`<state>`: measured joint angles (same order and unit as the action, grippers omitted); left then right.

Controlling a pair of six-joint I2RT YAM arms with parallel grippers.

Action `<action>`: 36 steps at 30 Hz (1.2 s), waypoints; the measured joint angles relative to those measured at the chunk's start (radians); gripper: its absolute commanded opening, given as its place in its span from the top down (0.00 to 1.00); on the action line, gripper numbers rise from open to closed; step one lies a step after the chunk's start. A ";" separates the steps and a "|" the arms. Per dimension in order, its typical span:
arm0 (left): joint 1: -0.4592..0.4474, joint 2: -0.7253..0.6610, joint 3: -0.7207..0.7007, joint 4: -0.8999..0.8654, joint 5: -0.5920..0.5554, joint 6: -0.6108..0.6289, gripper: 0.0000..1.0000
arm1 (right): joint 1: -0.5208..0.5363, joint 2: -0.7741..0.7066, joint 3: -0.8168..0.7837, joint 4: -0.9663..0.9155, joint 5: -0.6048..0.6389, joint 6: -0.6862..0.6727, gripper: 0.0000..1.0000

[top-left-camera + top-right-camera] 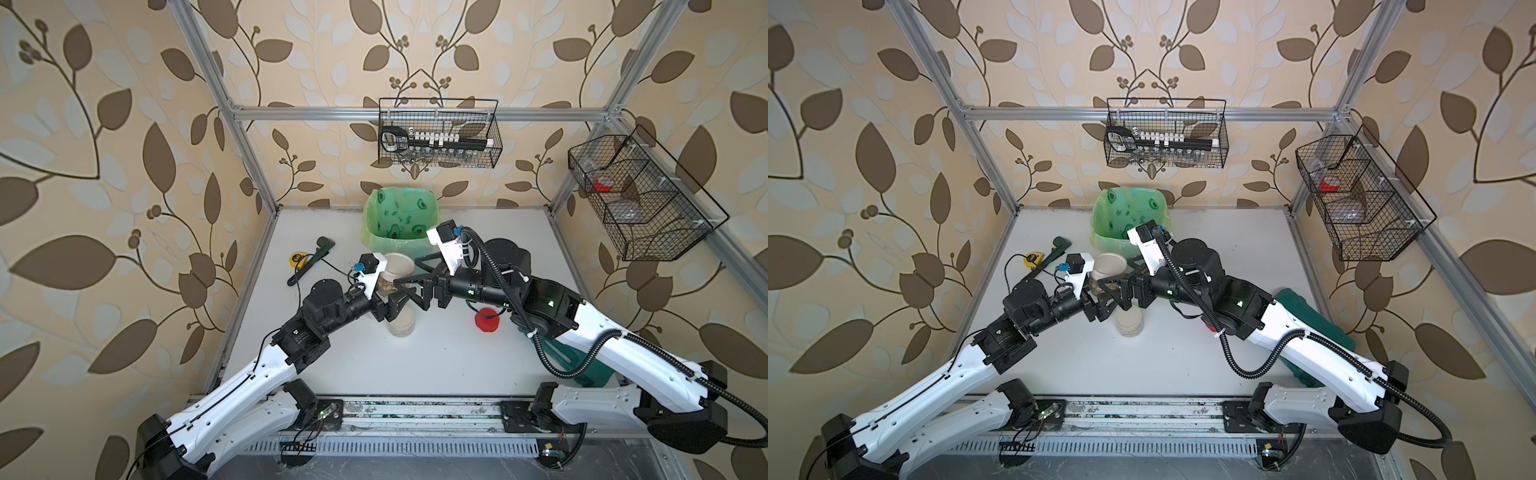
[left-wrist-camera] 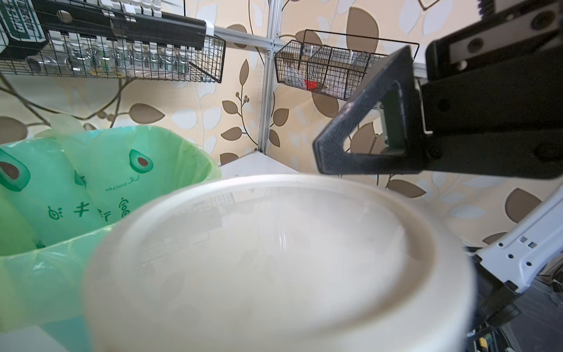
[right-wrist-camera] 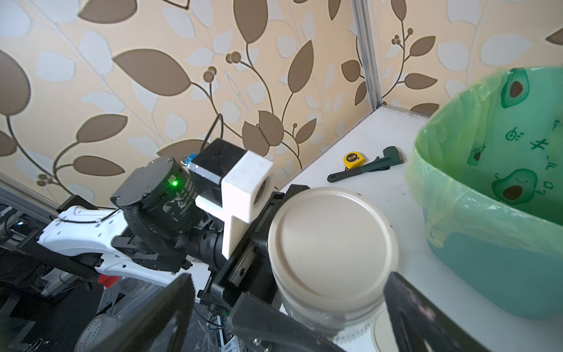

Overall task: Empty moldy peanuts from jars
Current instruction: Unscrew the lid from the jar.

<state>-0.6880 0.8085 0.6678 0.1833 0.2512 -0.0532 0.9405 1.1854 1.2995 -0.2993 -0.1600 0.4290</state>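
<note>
Mid-desk (image 1: 415, 374), the left gripper (image 1: 390, 296) has its fingers clenched on a short glass jar (image 1: 392, 272) capped with a flat beige lid (image 3: 333, 243). The jar is just in front of the mint-green bin (image 1: 374, 239) with its avocado-print liner. The right gripper (image 1: 405, 271) hangs at the lid, its fingers (image 3: 417, 314) released and spread to either side.

Both top views show the moldy peanuts (image 1: 1106, 286) through the glass, while the wrist views catch only the lid. A second short jar (image 1: 401, 325), lidded, stands just on the near side of the held one, and its contents cannot be told. A red lid lies to the right, under the right arm.

The far-wall wire basket (image 1: 440, 160) holds small glass vials (image 2: 122, 58), seen closest in the left wrist view. The right wrist view shows a yellow tape measure (image 3: 352, 159) and a dark wrench (image 3: 365, 169) beyond the held jar.
</note>
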 measured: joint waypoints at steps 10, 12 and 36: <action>0.000 -0.004 0.000 0.000 0.000 0.000 0.74 | 0.000 -0.007 -0.039 0.027 -0.027 0.027 0.03; 0.000 -0.004 0.000 0.000 0.000 -0.001 0.74 | 0.000 -0.009 -0.045 0.035 -0.031 0.030 0.03; 0.000 0.029 0.008 0.002 0.172 -0.066 0.74 | -0.009 0.063 -0.028 0.051 -0.013 -0.034 0.03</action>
<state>-0.6880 0.8371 0.6754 0.1848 0.4229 -0.1196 0.9314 1.2488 1.2716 -0.2485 -0.1726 0.3954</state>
